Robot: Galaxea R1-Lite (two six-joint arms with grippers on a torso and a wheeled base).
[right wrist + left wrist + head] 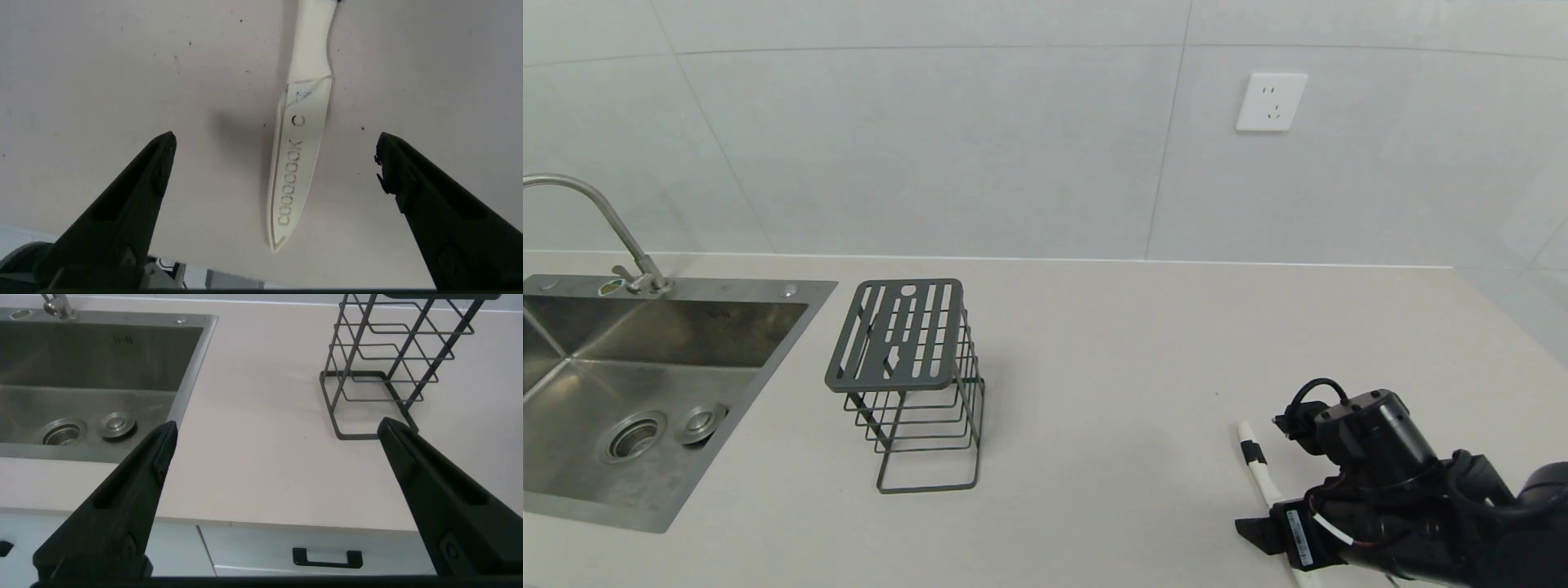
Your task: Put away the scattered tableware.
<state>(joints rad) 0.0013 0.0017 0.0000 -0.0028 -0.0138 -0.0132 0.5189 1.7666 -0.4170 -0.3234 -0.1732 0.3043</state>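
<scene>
A cream-white knife (1257, 464) with a black band on its handle lies flat on the pale counter (1111, 367), near the front right. Its blade (296, 171) has a row of letters. My right gripper (275, 143) hovers over it, open, one finger on either side of the blade and touching nothing. That same right gripper (1282, 535) sits low at the counter's front right. A dark wire rack (903, 367) with a slotted top stands mid-counter. My left gripper (278, 429) is open and holds nothing, out beyond the counter's front edge, facing the rack (392, 367).
A steel sink (572, 457) with a curved faucet (605, 220) takes up the counter's left end, its rim (122, 325) close to the rack. A tiled wall with a white socket (1271, 101) stands behind. A drawer handle (327, 557) shows under the front edge.
</scene>
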